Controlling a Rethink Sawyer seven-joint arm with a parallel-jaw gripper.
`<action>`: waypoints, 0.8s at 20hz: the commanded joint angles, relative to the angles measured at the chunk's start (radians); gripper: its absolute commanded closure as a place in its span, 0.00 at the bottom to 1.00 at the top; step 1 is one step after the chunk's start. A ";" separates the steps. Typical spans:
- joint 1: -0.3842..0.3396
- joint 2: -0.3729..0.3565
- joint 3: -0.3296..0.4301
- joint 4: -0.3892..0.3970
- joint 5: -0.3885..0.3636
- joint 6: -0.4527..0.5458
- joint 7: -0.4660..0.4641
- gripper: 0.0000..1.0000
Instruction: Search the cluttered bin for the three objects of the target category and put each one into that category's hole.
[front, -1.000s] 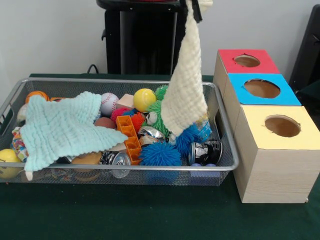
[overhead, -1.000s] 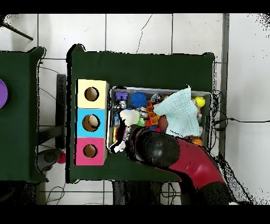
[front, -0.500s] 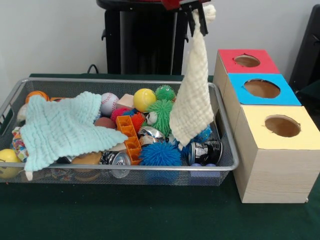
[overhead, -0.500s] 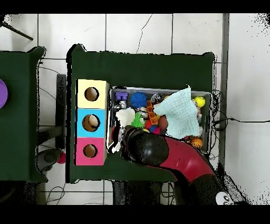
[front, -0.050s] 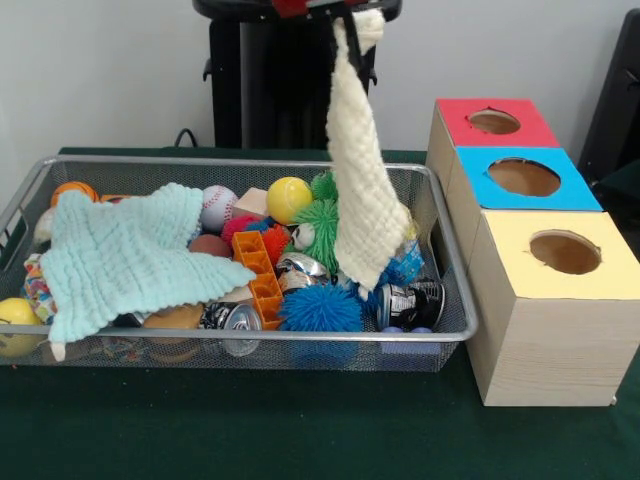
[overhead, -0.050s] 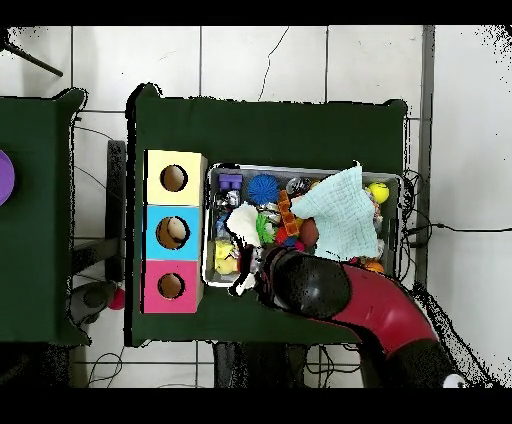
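Cream cloth (front, -0.050s: 362, 190) swung left; overhead view hides its grip.

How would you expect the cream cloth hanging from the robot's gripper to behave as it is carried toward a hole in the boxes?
Probably floppy: the cream cloth hangs in a long limp drape from the gripper, its lower end down among the toys in the wire bin. It looks light, so it may well sway. Its trailing end could drag over the bin's rim.
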 joint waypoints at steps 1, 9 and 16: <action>-0.087 0.057 0.061 -0.088 -0.097 0.150 -0.181 1.00; -0.125 0.117 0.051 -0.174 -0.270 0.143 -0.194 1.00; -0.026 0.183 -0.057 -0.226 -0.502 -0.023 0.000 1.00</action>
